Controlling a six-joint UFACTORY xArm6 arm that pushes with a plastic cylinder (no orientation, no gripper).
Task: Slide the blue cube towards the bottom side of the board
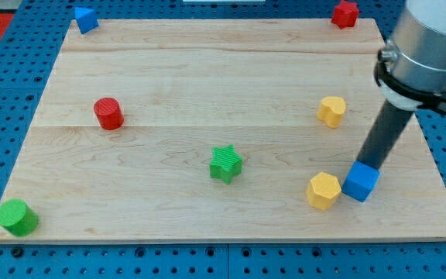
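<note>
The blue cube [361,182] sits near the board's bottom right, touching or almost touching a yellow hexagonal block [323,191] on its left. My dark rod comes down from the view's upper right. My tip [365,164] rests right at the cube's top edge, on its far side.
The wooden board [207,70] also holds a second yellow block [331,111], a green star [225,163], a red cylinder [108,113], a green cylinder [15,217] at the bottom left corner, a blue triangular block [85,18] at top left, and a red block [345,13] at top right.
</note>
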